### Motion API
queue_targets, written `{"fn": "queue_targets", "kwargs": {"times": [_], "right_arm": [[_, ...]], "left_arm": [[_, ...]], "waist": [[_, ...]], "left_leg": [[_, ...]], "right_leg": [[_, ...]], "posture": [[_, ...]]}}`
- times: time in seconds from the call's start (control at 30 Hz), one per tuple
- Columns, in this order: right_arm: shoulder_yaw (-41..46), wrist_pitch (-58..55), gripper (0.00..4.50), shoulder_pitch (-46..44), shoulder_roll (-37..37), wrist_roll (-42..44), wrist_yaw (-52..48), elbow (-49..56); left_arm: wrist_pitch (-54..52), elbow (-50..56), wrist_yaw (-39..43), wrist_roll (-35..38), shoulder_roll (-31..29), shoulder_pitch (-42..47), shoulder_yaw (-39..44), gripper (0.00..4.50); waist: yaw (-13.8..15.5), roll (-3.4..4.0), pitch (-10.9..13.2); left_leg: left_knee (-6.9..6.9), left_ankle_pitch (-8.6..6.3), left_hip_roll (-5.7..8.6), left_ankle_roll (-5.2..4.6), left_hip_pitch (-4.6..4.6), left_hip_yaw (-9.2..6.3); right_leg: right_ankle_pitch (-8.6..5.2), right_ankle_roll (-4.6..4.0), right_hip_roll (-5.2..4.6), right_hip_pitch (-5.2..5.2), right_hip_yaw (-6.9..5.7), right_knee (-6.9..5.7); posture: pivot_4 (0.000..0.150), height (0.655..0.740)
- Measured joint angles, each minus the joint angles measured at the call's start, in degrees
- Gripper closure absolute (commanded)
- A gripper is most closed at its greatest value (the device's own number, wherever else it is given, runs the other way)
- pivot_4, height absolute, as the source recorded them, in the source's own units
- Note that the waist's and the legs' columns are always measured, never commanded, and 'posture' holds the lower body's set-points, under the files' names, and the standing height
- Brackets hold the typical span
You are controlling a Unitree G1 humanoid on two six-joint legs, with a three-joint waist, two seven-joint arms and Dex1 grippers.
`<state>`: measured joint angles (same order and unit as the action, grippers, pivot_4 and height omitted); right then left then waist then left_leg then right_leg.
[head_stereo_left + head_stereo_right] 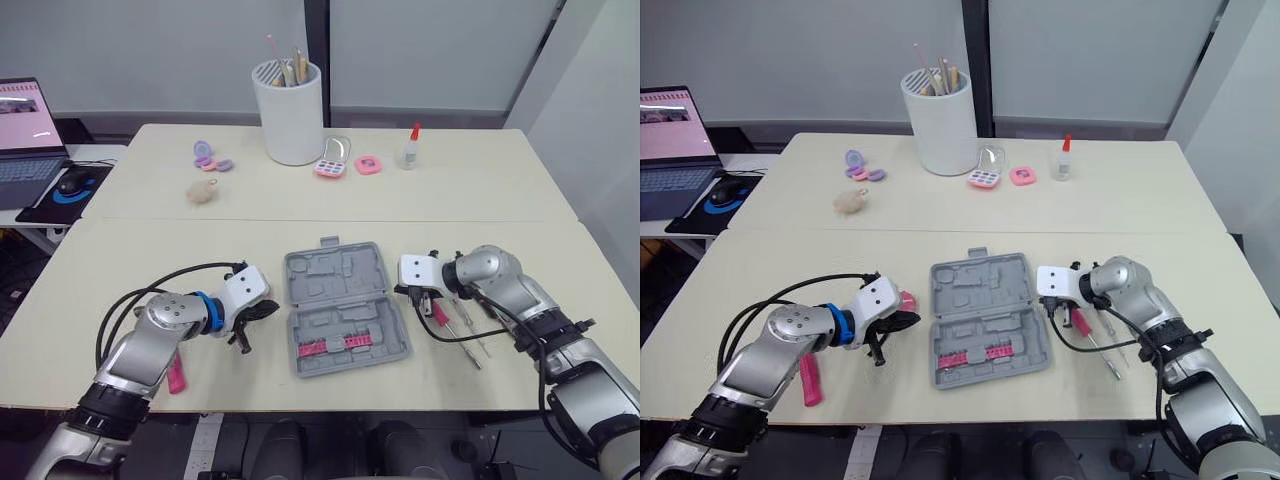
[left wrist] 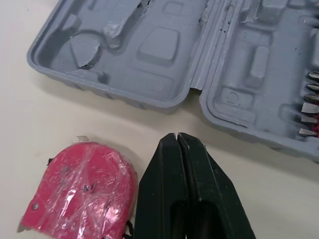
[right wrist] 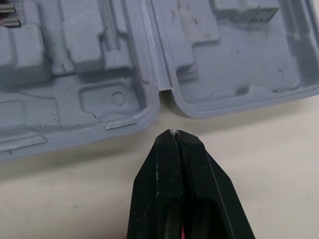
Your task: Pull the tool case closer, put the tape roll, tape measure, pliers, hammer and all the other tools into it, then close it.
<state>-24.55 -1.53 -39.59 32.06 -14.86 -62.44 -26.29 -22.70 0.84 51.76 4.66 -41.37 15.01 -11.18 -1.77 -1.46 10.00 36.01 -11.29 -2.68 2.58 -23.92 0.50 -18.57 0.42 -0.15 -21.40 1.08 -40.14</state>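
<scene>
The grey tool case (image 1: 340,310) lies open on the near table, with a pink bit holder (image 1: 335,346) in its front half. My left gripper (image 1: 262,314) is shut and empty, just left of the case. Its fingertips (image 2: 178,137) are beside a pink tape measure (image 2: 79,189) and point at the case's edge. My right gripper (image 1: 410,293) is shut on nothing, its tip (image 3: 173,133) close to the case's hinge on the right side. Pink-handled screwdrivers (image 1: 455,322) lie under the right arm. Another pink tool (image 1: 176,373) lies by the left forearm.
On the far table stand a white cup of brushes (image 1: 291,110), pink cosmetic cases (image 1: 345,162), a glue bottle (image 1: 411,146), purple compacts (image 1: 210,157) and a fluffy ball (image 1: 201,192). A laptop (image 1: 25,125) and mouse sit on a side desk at far left.
</scene>
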Motion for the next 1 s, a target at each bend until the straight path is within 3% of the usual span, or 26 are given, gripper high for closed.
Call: {"fn": "queue_targets", "kwargs": {"times": [0.27, 0.53, 1.0], "right_arm": [[-0.9, 4.1, 4.49, -1.6, -2.3, -1.9, 2.2, -7.4], [-1.4, 4.7, 4.49, -2.1, -3.8, -2.3, 2.0, -7.8], [-0.8, -2.3, 4.49, 5.0, -0.6, -2.3, -1.1, 5.8]], "left_arm": [[2.3, -5.0, -0.7, -2.9, 3.0, 2.0, -2.2, 4.5], [3.5, -8.8, -0.7, -4.5, 5.7, 4.9, -3.7, 4.5], [3.4, -8.9, 1.6, -6.3, 6.0, 6.1, -4.5, 4.5]], "waist": [[0.0, 0.0, 0.0], [0.0, 0.0, 0.0], [0.0, 0.0, 0.0]], "left_leg": [[0.01, 0.0, 0.0, 0.0, 0.01, 0.0], [0.01, 0.0, 0.01, 0.0, 0.0, -0.04], [0.01, 0.0, 0.0, 0.0, 0.01, -0.06]], "right_leg": [[0.0, 0.0, 0.0, 0.0, 0.0, -0.01], [0.0, 0.0, 0.0, 0.01, -0.03, -0.01], [0.0, 0.0, 0.01, 0.03, -0.03, -0.01]], "posture": [[0.15, 0.74], [0.15, 0.74], [0.15, 0.74]]}}
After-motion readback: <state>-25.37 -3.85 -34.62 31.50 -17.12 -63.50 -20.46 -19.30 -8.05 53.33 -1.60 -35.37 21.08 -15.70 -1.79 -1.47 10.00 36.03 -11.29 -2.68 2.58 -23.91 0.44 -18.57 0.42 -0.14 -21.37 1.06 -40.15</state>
